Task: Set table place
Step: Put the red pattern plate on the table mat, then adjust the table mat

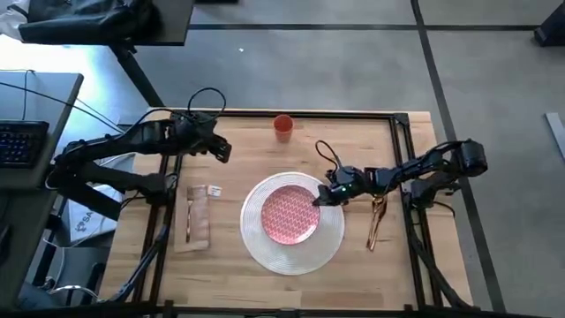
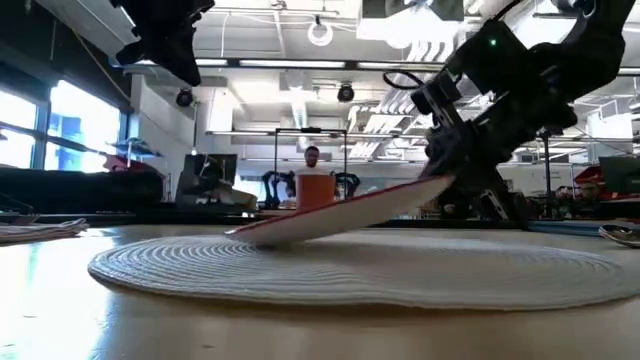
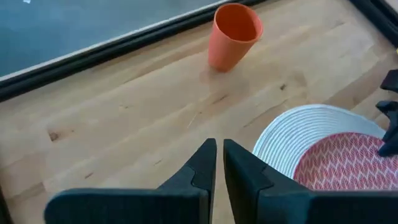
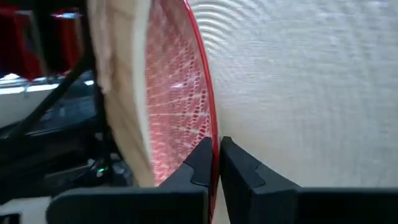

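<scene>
Low view: right gripper [image 2: 452, 182] clamped on red-patterned round plate [image 2: 340, 212] rim, far edge resting on white woven round placemat [image 2: 380, 270]. Left gripper [image 3: 219, 163] closed, holding nothing, raised.

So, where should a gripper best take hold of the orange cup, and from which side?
The orange cup stands upright, mouth up, apart from the placemat near the table's far edge. Probably best: pinch its wall just below the rim, coming level from the left gripper's side, which is nearest. It tapers downward, so a high grip should slip less.
</scene>
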